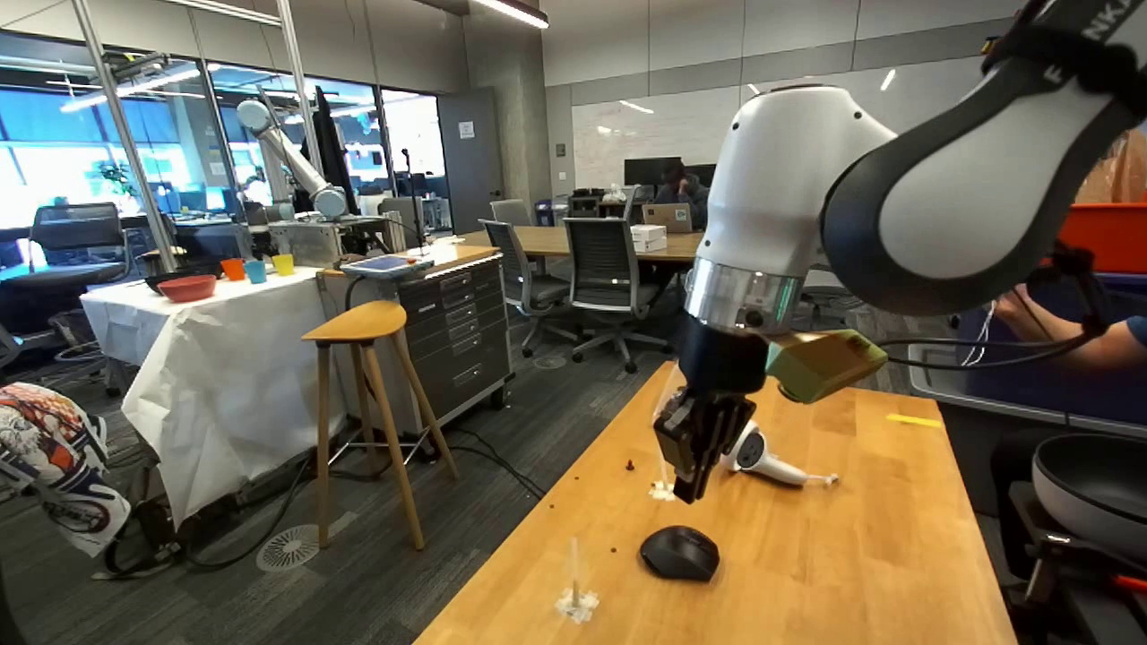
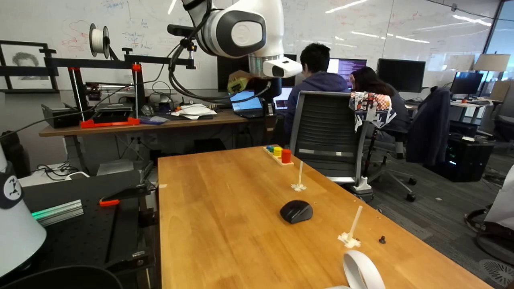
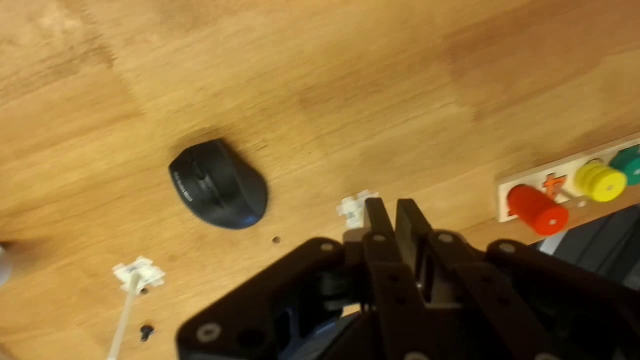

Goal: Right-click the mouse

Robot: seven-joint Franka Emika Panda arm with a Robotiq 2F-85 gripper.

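The black mouse (image 1: pixel 679 553) lies on the wooden table (image 1: pixel 806 573). It also shows in an exterior view (image 2: pixel 296 211) and in the wrist view (image 3: pixel 220 185), left of the fingertips. My gripper (image 3: pixel 390 204) points down above the table, apart from the mouse, with its fingers close together. A narrow gap shows between the fingertips, with nothing in it. In an exterior view the fingertips (image 1: pixel 690 489) hang above and beyond the mouse. In an exterior view the gripper (image 2: pixel 270 122) is dark against the background, and its fingers are hard to make out.
Thin white rods stand taped to the table, one (image 2: pixel 355 222) and another (image 2: pixel 300 174) on either side of the mouse. A white-handled object (image 1: pixel 771 464) and a small black screw (image 2: pixel 382 240) lie on the table. A toy with coloured rings (image 3: pixel 537 210) sits at the table's edge.
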